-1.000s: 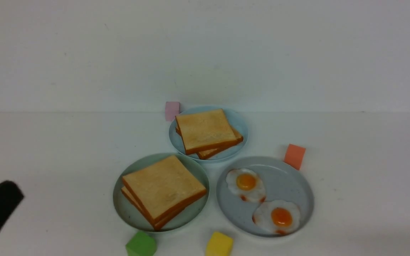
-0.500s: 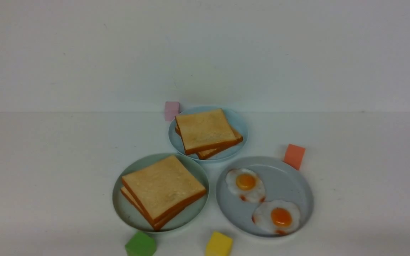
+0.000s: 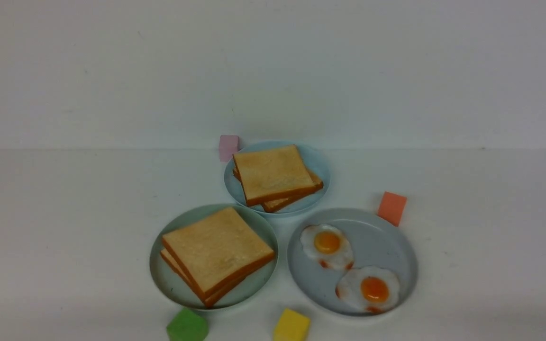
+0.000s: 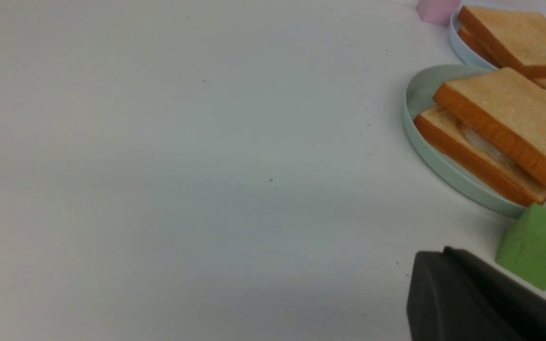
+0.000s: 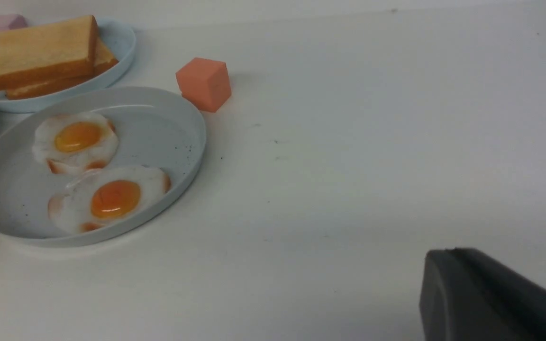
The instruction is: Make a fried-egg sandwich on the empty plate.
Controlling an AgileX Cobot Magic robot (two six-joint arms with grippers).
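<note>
Sandwich: you could see the fried-egg sandwich (image 3: 217, 253) lying on the mint-green plate (image 3: 168, 284), with white egg peeking out between its two toast slices in the left wrist view.
Other toast: two slices sat stacked on the small pale blue plate (image 3: 319, 163) farther back.
Eggs: two fried eggs (image 3: 327, 246) lay on the grey-blue plate (image 3: 386, 237).
Blocks: you had a green block (image 3: 186, 326) and a yellow block (image 3: 291, 326) near the front, an orange block (image 3: 392, 207) and a pink block (image 3: 229, 147) behind.
Left gripper: its fingers (image 4: 472, 298) were closed, holding nothing.
Right gripper: its fingers (image 5: 486, 298) were closed too, holding nothing.
</note>
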